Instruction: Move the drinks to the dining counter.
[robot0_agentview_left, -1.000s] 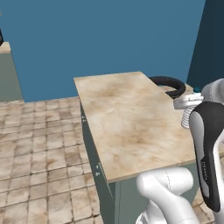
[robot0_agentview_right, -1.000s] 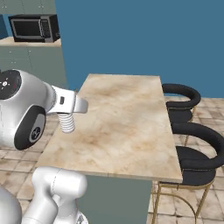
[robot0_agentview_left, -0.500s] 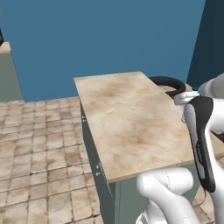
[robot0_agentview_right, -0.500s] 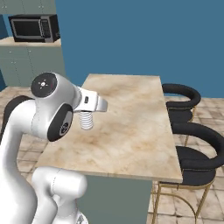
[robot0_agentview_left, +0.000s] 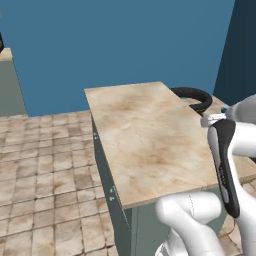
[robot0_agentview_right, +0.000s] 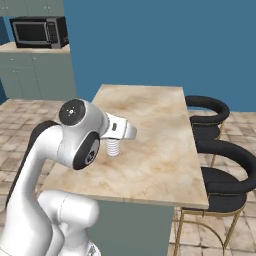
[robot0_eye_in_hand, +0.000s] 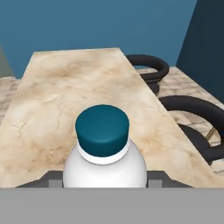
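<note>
The fingers (robot0_eye_in_hand: 105, 183) are clamped on the water bottle (robot0_eye_in_hand: 105, 164), gripping it from both sides below its teal cap (robot0_eye_in_hand: 102, 130). From the right base camera, the ribbed bottle (robot0_agentview_right: 114, 147) hangs under the hand above the near left part of the bench (robot0_agentview_right: 150, 130) — the beige marble island top. The surface around it is bare marble. Two black round stools (robot0_agentview_right: 207, 112) stand along the bench's right side, just beside its edge. A microwave (robot0_agentview_right: 39, 31) sits on a separate worktop at the far left — well apart from the arm.
</note>
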